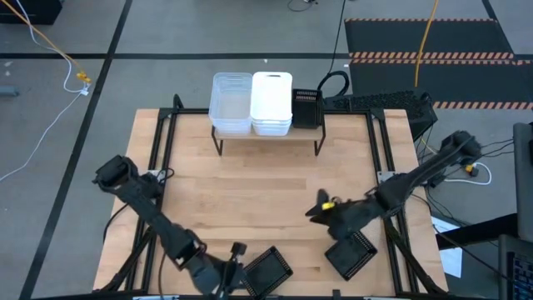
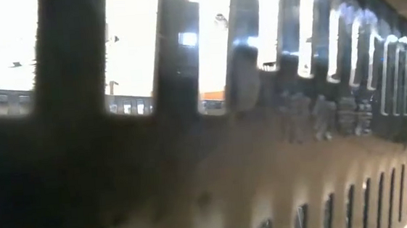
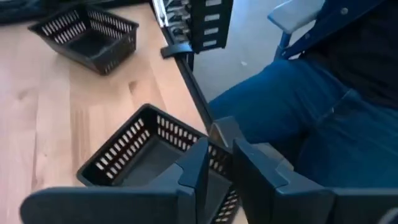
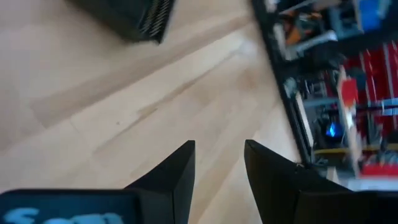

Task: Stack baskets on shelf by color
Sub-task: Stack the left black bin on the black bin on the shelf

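Note:
On the shelf (image 1: 268,133) at the table's far side stand a stack of clear baskets (image 1: 231,102), a stack of white baskets (image 1: 271,102) and one black basket (image 1: 306,108). Two more black mesh baskets are on the table near its near edge: one (image 1: 266,271) (image 3: 134,155) at my left gripper (image 1: 229,275) (image 3: 221,168), the other (image 1: 351,254) (image 3: 87,31) to its right. The left gripper is part open above the first. My right gripper (image 1: 321,210) (image 4: 219,163) is open above bare wood, just beyond the second basket (image 4: 124,15). My left gripper holds nothing; its fingers are in the air above the near black basket. The fingers come slanting down from the table's left.
A black mesh wall (image 2: 262,124) fills the low view, close to the camera. A person's legs in blue jeans (image 3: 292,118) are just past the table's near edge. Black frame rails (image 1: 158,158) run along the table's sides. Bare wood (image 1: 266,192) lies between shelf and grippers.

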{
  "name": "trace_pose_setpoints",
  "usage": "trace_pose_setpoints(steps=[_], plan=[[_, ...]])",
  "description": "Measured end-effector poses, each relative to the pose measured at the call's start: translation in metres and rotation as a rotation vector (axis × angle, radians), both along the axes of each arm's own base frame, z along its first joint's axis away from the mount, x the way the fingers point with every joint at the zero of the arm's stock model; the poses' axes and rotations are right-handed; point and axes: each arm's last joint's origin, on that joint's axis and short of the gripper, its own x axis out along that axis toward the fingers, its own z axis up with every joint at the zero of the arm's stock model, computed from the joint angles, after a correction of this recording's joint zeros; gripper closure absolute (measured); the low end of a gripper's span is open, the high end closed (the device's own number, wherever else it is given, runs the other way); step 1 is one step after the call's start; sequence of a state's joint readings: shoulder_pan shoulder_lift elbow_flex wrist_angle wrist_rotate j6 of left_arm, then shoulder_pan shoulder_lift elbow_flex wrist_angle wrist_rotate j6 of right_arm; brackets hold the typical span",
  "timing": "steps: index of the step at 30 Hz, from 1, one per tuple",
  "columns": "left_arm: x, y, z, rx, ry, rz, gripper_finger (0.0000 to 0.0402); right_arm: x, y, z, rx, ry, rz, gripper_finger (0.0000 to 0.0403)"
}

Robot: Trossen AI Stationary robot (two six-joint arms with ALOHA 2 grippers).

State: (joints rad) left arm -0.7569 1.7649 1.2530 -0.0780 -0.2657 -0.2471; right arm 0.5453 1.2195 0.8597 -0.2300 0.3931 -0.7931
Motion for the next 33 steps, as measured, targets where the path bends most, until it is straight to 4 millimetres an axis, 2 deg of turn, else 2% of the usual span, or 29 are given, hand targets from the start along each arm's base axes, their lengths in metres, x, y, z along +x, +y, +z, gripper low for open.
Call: trace_pose_setpoints(steps=[4,9,12,19,33], plan=[[-0.009,-0.016,-0.015,-0.03,0.056,0.024,0.0325,-0.024,-0.013,0.008,0.155,-0.053,-0.07,0.0268],[-0.013,-0.031,-0.038,-0.014,0.105,0.016,0.0325,-0.042,-0.022,0.006,0.223,-0.112,-0.069,0.0268],[-0.008,-0.03,-0.052,-0.016,0.145,0.057,0.0325,-0.044,-0.024,0.006,0.242,-0.14,-0.068,0.0268],[-0.007,-0.032,-0.068,-0.044,0.205,0.111,0.0316,-0.044,-0.024,0.0,0.258,-0.135,-0.079,0.0268],[-0.007,-0.026,-0.074,-0.011,0.269,0.144,0.0212,-0.04,-0.021,-0.007,0.25,-0.138,-0.073,0.0268]])
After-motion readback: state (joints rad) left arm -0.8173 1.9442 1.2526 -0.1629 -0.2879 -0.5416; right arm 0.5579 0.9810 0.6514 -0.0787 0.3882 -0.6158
